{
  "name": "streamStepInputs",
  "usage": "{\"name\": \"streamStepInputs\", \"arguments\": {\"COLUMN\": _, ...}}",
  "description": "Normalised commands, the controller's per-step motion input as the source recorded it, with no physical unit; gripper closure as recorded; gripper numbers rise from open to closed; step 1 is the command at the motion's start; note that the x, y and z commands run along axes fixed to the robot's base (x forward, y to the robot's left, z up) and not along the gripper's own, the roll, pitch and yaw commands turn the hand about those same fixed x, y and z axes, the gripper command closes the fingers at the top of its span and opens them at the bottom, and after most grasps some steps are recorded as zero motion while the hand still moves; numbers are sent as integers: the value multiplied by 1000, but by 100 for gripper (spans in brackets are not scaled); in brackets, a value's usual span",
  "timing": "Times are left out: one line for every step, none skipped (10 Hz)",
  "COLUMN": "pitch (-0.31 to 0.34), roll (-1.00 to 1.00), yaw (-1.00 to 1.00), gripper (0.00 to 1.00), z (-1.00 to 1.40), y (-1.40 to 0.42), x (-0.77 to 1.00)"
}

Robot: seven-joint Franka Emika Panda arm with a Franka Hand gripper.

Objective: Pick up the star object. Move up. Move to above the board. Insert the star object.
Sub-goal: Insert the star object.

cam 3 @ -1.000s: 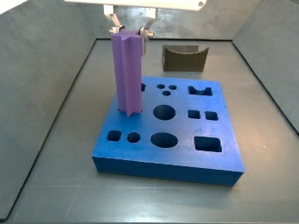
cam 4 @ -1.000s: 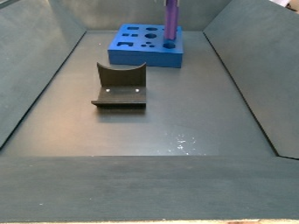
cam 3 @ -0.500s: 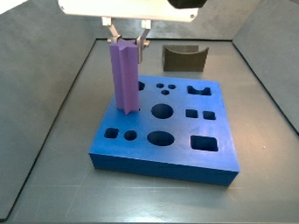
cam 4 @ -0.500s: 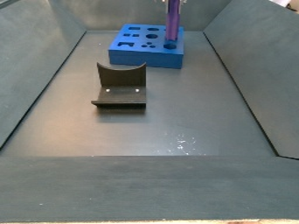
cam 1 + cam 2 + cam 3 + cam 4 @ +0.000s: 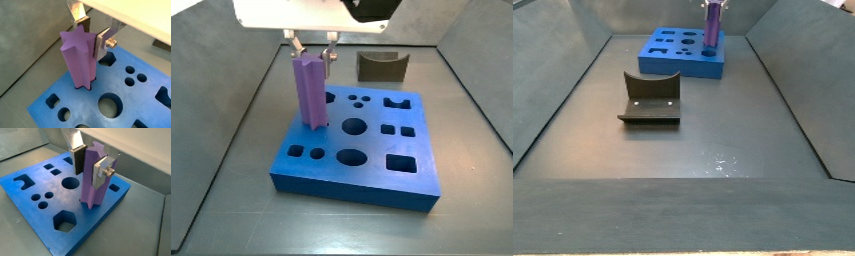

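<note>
The light-purple star object [image 5: 311, 95] stands upright with its lower end in a hole midway along the left edge of the bright-blue board [image 5: 378, 143]. It shows in both wrist views [image 5: 79, 65] [image 5: 93, 178] and at the back of a side view [image 5: 712, 25]. My gripper [image 5: 313, 62] is directly above the board, with its silver fingers on either side of the star object's top end, shut on it [image 5: 90, 42] [image 5: 88, 178]. The board's other shaped holes are empty [image 5: 73, 100] [image 5: 57, 193] [image 5: 680, 65].
The dark fixture [image 5: 381, 66] stands on the grey floor behind the board and shows in front of it in a side view [image 5: 649, 100]. Sloping grey walls [image 5: 251, 100] enclose the floor on all sides.
The gripper has moved down with the star object, whose top now stands lower above the board. The board has shifted a little to the left; the fixture has not moved.
</note>
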Motion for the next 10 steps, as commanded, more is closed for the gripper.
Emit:
{"name": "streamStepInputs", "arguments": {"pitch": -174, "roll": 129, "yaw": 9, "gripper": 100, "z": -866, "y": 0, "x": -14}}
{"name": "streamStepInputs", "arguments": {"pitch": -179, "roll": 130, "yaw": 9, "gripper": 100, "z": -863, "y": 0, "x": -6}}
{"name": "streamStepInputs", "arguments": {"pitch": -180, "roll": 134, "yaw": 3, "gripper": 100, "z": -860, "y": 0, "x": 0}}
{"name": "streamStepInputs", "arguments": {"pitch": -181, "roll": 151, "yaw": 0, "gripper": 100, "z": -834, "y": 0, "x": 0}}
{"name": "streamStepInputs", "arguments": {"pitch": -150, "roll": 314, "yaw": 0, "gripper": 100, "z": -649, "y": 0, "x": 0}}
{"name": "streamStepInputs", "arguments": {"pitch": -126, "roll": 313, "yaw": 0, "gripper": 100, "z": -691, "y": 0, "x": 0}}
{"name": "streamStepInputs", "arguments": {"pitch": -103, "roll": 297, "yaw": 0, "gripper": 100, "z": -740, "y": 0, "x": 0}}
{"name": "streamStepInputs", "arguments": {"pitch": -77, "roll": 271, "yaw": 0, "gripper": 100, "z": -791, "y": -26, "x": 71}}
{"name": "streamStepInputs", "arguments": {"pitch": -67, "roll": 194, "yaw": 0, "gripper": 100, "z": -903, "y": 0, "x": 57}}
{"name": "streamStepInputs", "arguments": {"pitch": 9, "roll": 0, "yaw": 0, "gripper": 100, "z": -49, "y": 0, "x": 0}}
